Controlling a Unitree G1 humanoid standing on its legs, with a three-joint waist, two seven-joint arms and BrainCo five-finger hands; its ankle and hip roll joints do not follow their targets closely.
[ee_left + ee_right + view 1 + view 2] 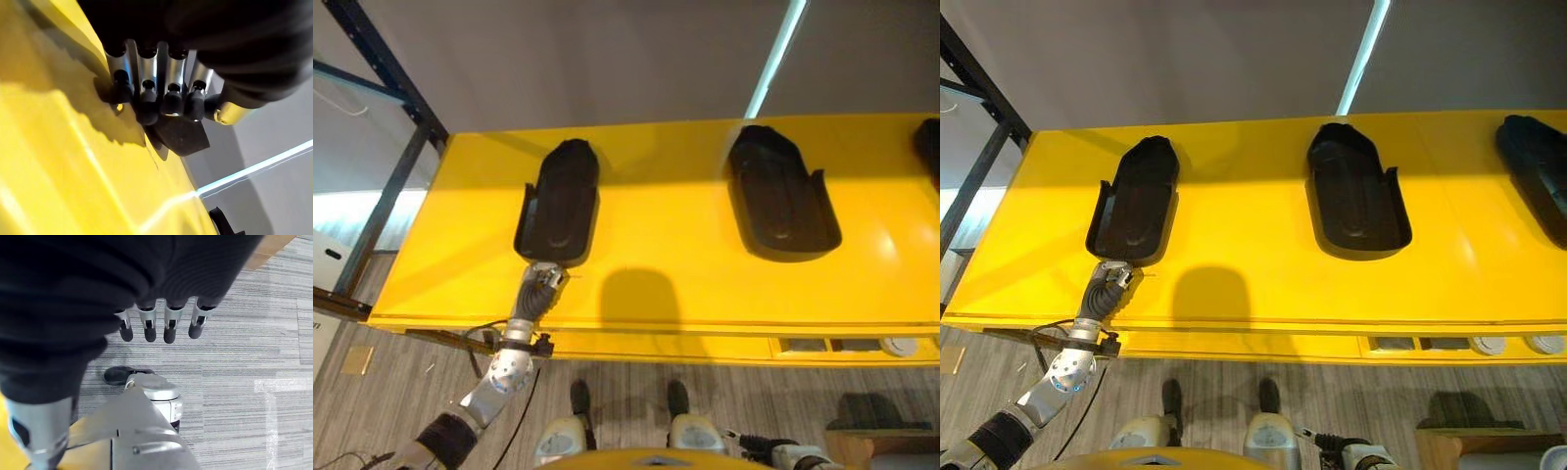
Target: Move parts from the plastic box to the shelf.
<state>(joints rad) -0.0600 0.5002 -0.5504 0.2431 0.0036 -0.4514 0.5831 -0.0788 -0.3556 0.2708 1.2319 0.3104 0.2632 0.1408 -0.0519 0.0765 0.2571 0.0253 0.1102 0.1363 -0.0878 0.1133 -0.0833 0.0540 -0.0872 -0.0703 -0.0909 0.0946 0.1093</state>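
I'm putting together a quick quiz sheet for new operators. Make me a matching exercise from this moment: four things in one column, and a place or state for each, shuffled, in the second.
Column one:
1. left hand
2. right hand
3. left black part
4. middle black part

Column two:
A. hangs over the striped floor, fingers relaxed, holding nothing
B. lies on the yellow shelf with no hand near it
C. at the near end of a part, on the shelf
D. lies on the shelf with a hand at its near end

Pairs: 1-C, 2-A, 3-D, 4-B

Left hand (540, 286) raised, fingers curled; right hand (161, 325) hangs, fingers relaxed.
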